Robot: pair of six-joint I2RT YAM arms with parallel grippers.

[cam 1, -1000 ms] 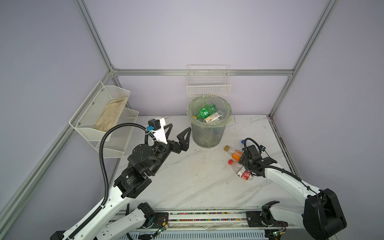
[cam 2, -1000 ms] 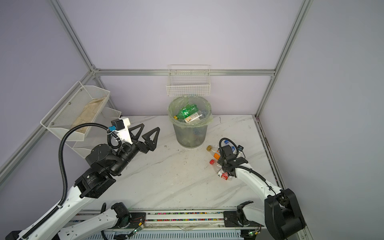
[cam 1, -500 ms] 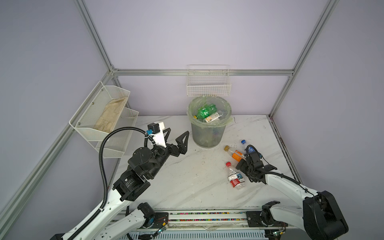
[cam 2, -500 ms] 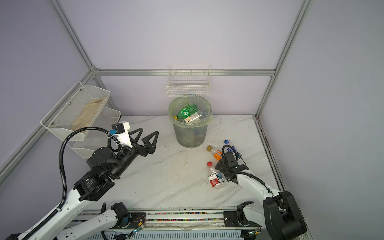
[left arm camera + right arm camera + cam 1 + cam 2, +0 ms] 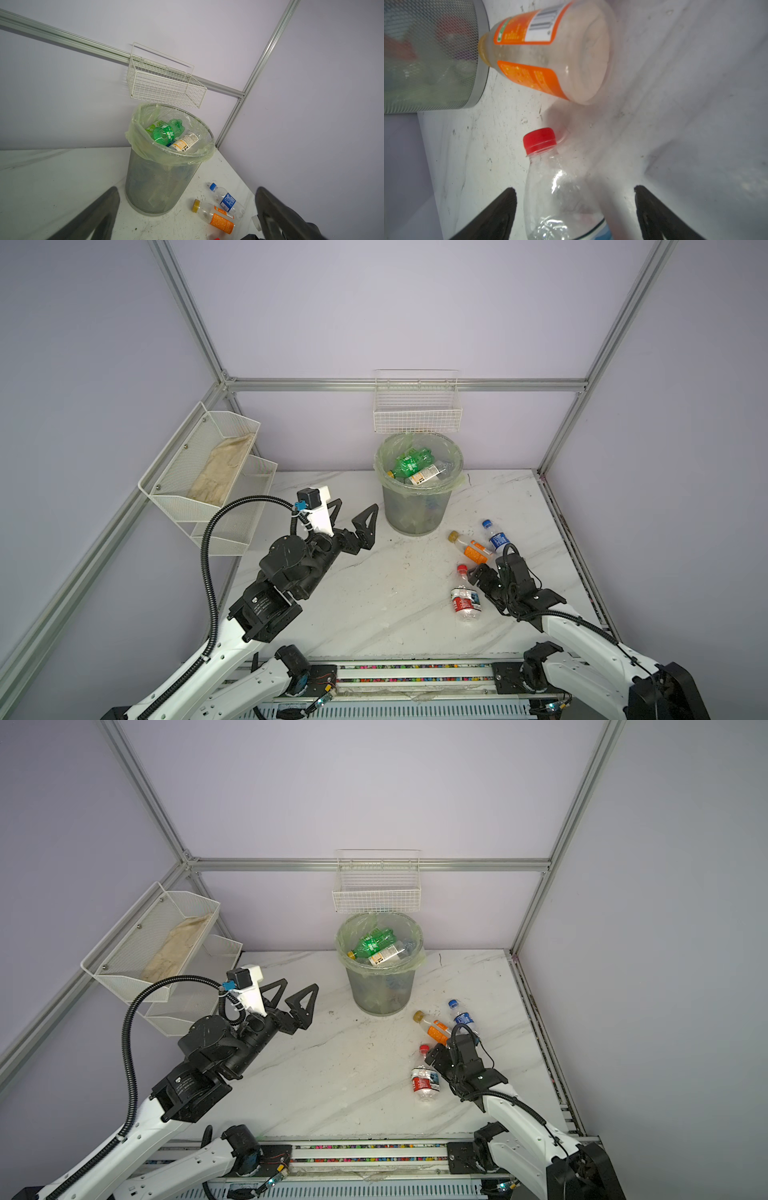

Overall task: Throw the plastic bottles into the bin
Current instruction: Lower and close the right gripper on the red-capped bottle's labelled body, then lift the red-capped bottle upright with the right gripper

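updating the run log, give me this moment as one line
left tool: open, empty, beside bin | right tool: open, astride red-cap bottle | also on table: orange bottle, blue bottle | stage: pre-grasp

We are finding no legible wording; we are noting only a barcode (image 5: 543,20) on the orange-labelled clear plastic bottle (image 5: 550,54).
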